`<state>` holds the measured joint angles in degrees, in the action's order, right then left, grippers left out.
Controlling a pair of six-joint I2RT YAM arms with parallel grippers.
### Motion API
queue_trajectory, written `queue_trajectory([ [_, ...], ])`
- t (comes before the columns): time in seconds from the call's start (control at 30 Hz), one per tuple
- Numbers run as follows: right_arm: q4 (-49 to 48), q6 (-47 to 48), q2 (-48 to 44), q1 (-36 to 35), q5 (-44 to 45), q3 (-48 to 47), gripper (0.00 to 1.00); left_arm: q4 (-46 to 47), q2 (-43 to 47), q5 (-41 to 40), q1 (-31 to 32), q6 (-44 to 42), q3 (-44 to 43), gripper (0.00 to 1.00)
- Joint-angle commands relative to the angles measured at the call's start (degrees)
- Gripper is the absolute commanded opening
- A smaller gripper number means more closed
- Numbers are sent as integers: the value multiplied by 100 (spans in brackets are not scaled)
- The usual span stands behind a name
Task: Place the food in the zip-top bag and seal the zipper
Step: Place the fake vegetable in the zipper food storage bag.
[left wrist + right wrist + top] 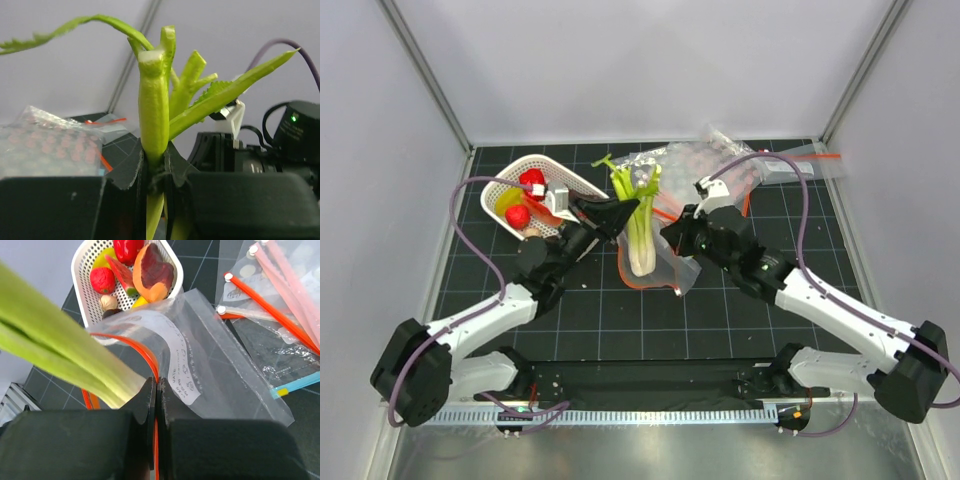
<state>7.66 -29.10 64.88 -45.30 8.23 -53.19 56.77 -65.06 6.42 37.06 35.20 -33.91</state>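
White walls close in a black gridded tabletop (620,320). A white slotted basket (535,160) sits at its far left, holding a watermelon wedge (120,272), a small red fruit (101,280) and other toy foods. A heap of spare clear bags (740,165) runs from the far middle to the far right, its left end close to the basket.

Near the middle lies the clear bag (670,265) with its mouth turned toward the basket. The right jaws are closed flat on the edge of that mouth, pinching the plastic right at the orange-red zipper strip (135,347), which curves away from them in an open loop. The left jaws are closed on the leafy stalk (640,225) partway up its green stem, with the leaves fanning out above them in the left wrist view. The stalk's pale lower end reaches into the held-open mouth. From above it lies over the bag's body, while the green top sticks out toward the far side. How deep the stalk has gone in cannot be told.
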Motion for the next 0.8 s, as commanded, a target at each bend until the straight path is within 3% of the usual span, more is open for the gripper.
queue_trajectory([
  [0.0, -494, -122, -519, 30, 267, 98, 1, 1563, -217, 1071, 231, -408, 130, 1],
  [0.2, -318, -87, -985, 65, 478, 90, 1, 1942, -472, 1547, 460, -664, 130, 0],
  [0.53, 42, -499, -1084, 135, 628, -86, 1, 2857, -324, 1477, 609, -365, 253, 0],
  [0.63, -19, -763, -899, 284, 58, -51, 1, 2857, 27, 1162, 601, -391, 402, 0],
  [0.77, -212, -1237, -434, 583, -1190, -51, 1, 2866, 283, 1309, 601, -654, 543, 0],
])
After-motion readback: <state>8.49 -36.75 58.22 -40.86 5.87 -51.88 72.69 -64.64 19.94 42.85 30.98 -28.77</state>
